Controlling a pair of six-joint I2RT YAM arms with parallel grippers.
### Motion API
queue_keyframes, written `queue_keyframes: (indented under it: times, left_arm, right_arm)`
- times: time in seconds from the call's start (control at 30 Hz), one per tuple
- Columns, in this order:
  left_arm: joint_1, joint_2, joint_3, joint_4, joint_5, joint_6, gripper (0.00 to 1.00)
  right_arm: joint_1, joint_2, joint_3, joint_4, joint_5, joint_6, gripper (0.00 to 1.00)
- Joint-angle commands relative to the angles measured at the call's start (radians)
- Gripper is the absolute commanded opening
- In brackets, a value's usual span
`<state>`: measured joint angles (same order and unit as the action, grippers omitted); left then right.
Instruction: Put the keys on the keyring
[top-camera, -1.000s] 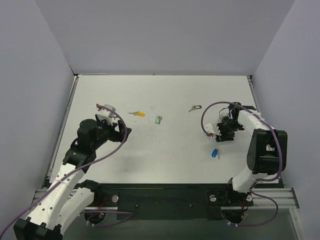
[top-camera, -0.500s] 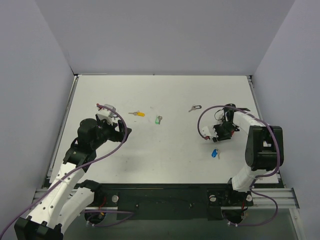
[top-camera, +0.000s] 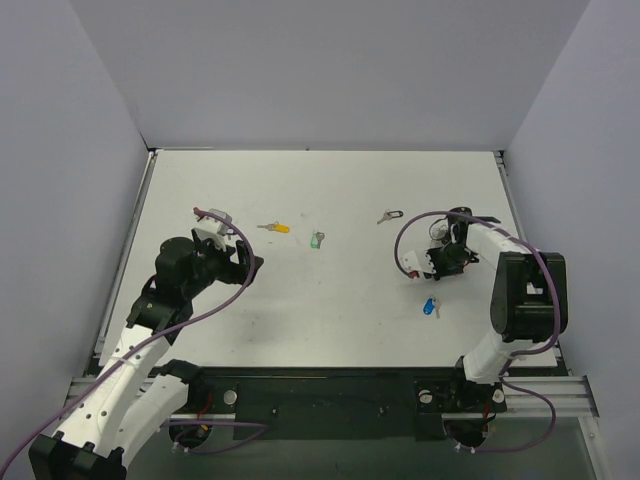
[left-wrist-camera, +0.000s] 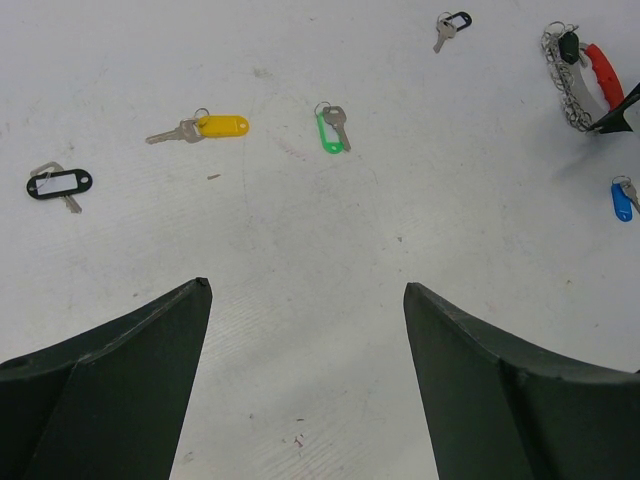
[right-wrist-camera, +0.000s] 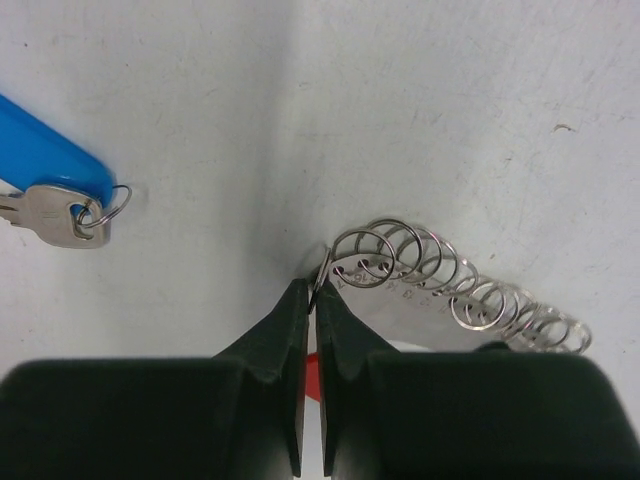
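Right wrist: right end effector (right-wrist-camera: 312, 292) points down, clenched on keyring (right-wrist-camera: 440, 280); left end effector (left-wrist-camera: 307, 285) released.

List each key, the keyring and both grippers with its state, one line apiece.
left gripper, open, holding nothing
right gripper, shut on the keyring at its end ring
keyring, lying on the table, pinched at one end
blue-tagged key, loose on the table
yellow-tagged key, loose on the table
green-tagged key, loose on the table
left black-tagged key, loose
right black-tagged key, loose
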<state>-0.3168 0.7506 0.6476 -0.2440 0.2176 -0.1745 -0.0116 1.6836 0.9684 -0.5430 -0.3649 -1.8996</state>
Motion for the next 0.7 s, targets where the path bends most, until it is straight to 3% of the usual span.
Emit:
queue_keyframes:
  times: [0.0,0.47,0.67]
  left_arm:
    - [0.007,-0.002,0.006,0.025,0.017,0.009,0.88]
    - [0.008,-0.007,0.001,0.034,0.028,0.009,0.88]
    - [0.008,-0.010,-0.006,0.041,0.042,0.007,0.88]
  right_arm:
    - [-0.001,-0.036,0.010,-0.043,-0.052,0.071,0.00]
    - [-0.100,-0.128,0.210,-0.127,-0.319,0.438,0.00]
    - [-0.110,-0.163,0.292,-0.141,-0.362,0.589,0.00]
